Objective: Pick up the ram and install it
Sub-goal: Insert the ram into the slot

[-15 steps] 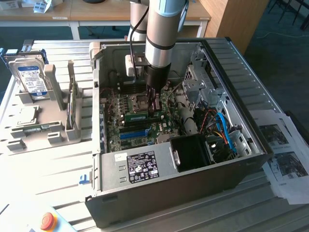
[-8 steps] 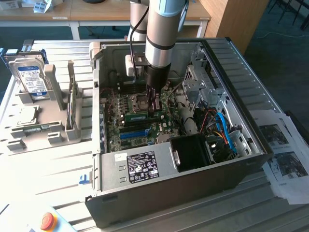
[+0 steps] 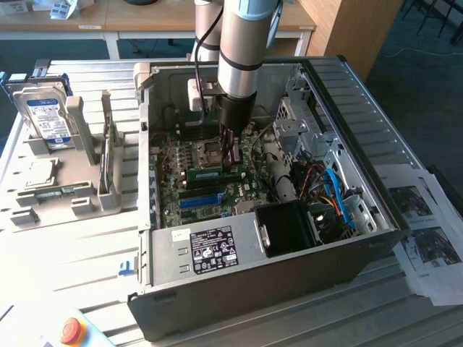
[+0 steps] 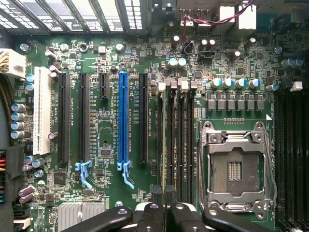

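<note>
Drive rack: at the exterior view's left a hard drive [image 3: 45, 116] stands in a grey holder [image 3: 79, 199]. It is well apart from the work, so you have no reason to swing that way.
Counter: the slatted counter [image 3: 72, 249] carries the holder and the open case [image 3: 246, 289]. A red stop button [image 3: 70, 330] sits at its near corner.
Motherboard: the motherboard [image 3: 173, 163] lies flat in the case floor. The wrist view looks down on its blue slot [image 4: 123, 121], the memory slots [image 4: 176, 140] and the empty socket [image 4: 235, 166].
Ram: the ram [image 3: 215, 173] stands on edge in the slot bank just beside the socket.
Tool: the tool [image 3: 231, 157] hangs at the ram's end with its jaws drawn narrow, nearly together. Its fingertips [image 4: 153, 215] meet over the memory slots. You cannot tell whether they nip the stick's edge or just bear on it.
Doing it well: keep the tool plumb and push straight down the slot line. A tilt would likely jam one end.
Room, right side: the cables [image 3: 336, 195] and black shroud [image 3: 289, 228] crowd that side, and papers [image 3: 427, 231] lie beyond the case.
</note>
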Robot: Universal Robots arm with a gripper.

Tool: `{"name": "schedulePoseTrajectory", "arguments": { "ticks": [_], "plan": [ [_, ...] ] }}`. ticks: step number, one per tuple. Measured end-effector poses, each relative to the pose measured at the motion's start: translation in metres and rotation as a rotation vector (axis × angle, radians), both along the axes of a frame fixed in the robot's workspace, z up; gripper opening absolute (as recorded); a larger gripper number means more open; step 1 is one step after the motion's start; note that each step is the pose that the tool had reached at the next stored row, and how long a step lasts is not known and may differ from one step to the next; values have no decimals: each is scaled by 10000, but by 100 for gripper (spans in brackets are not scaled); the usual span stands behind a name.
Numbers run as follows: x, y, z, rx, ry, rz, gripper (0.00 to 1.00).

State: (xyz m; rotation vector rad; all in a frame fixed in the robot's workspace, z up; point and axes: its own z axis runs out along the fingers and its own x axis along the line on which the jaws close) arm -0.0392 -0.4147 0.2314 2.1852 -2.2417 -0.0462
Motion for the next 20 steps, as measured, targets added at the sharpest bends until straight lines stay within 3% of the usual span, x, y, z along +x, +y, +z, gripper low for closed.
{"name": "schedulePoseTrajectory", "arguments": {
  "ticks": [20],
  "plan": [
    [0, 0, -8, -2, -25, 74, 12]
  ]
}}
